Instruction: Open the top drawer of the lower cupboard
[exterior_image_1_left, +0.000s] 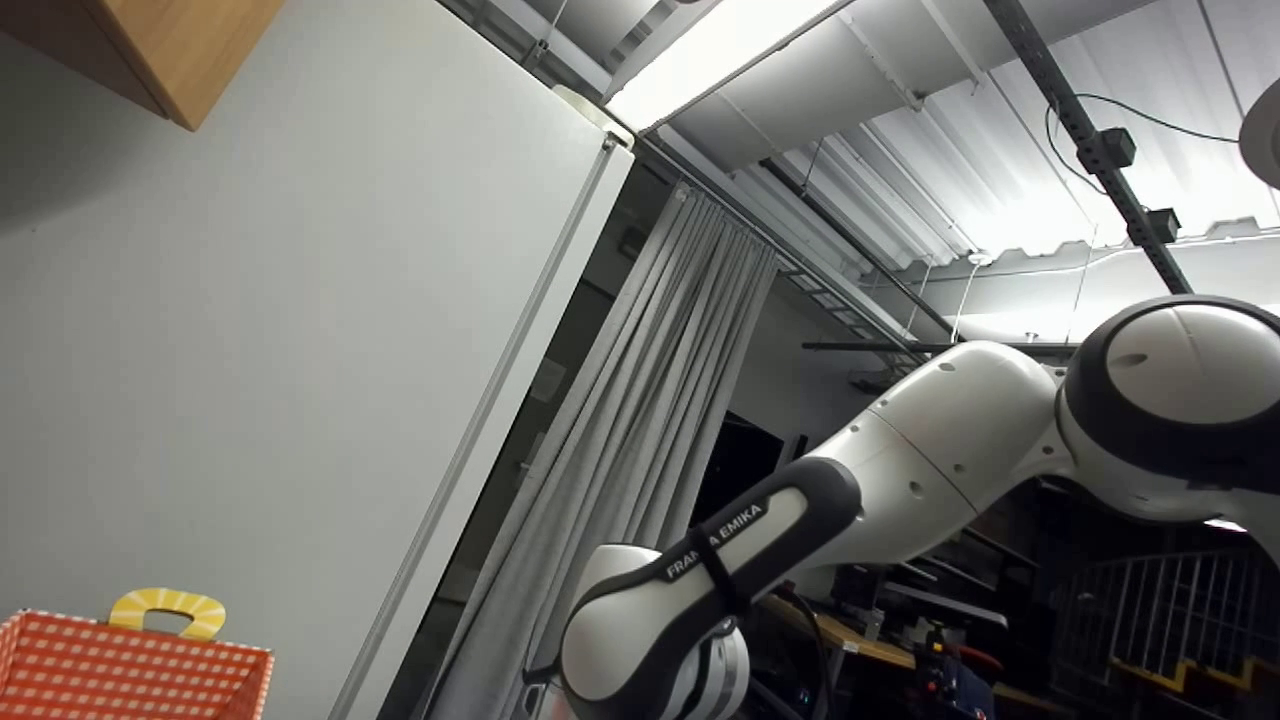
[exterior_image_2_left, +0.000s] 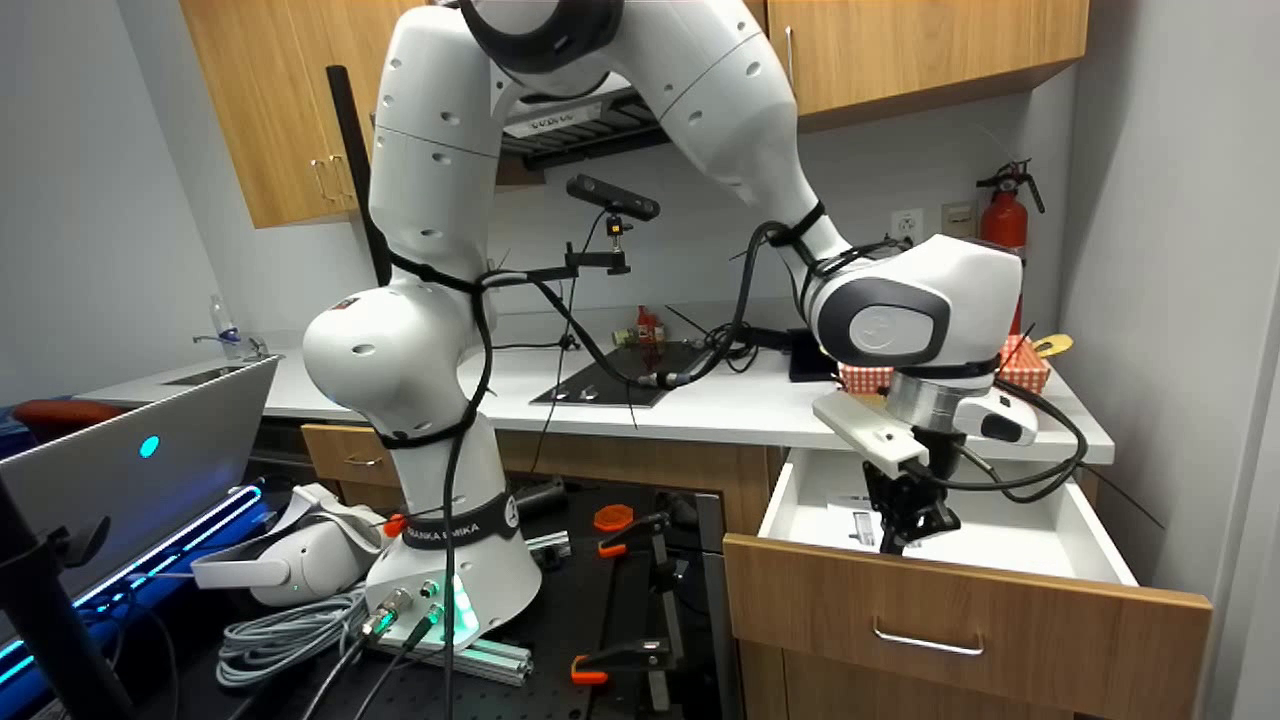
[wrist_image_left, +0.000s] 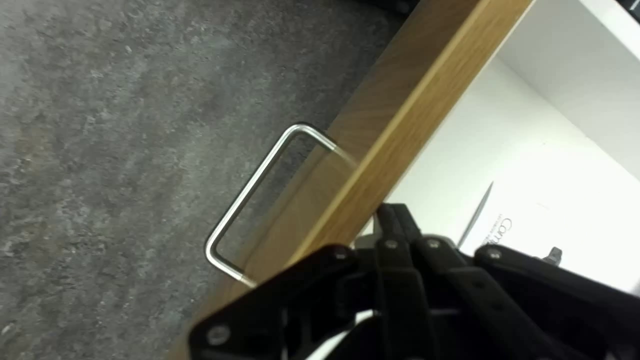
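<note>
In an exterior view the top drawer (exterior_image_2_left: 960, 605) takes up the lower right of the frame, standing out well past the edge of the counter (exterior_image_2_left: 740, 410), with a printed sheet (exterior_image_2_left: 853, 525) lying on its white bottom. The jaws reach down into it, behind the front panel (wrist_image_left: 407, 132). In the wrist view they show at the bottom of the frame, together, with no gap I can make out and nothing seen between them; the handle (wrist_image_left: 250, 189), left of centre, is free of them on the panel's outer side. Their tips sit right at the inner face — whether they press on it, I cannot tell.

The step in hand, I judge, is the opening itself, and it looks well along: from where the jaws are, the likely aim is shoving the panel outward from within. What comes next depends on travel — a level push outward if the drawer has more to give, or, if this is enough, a lift clear of the panel's top edge.
</note>
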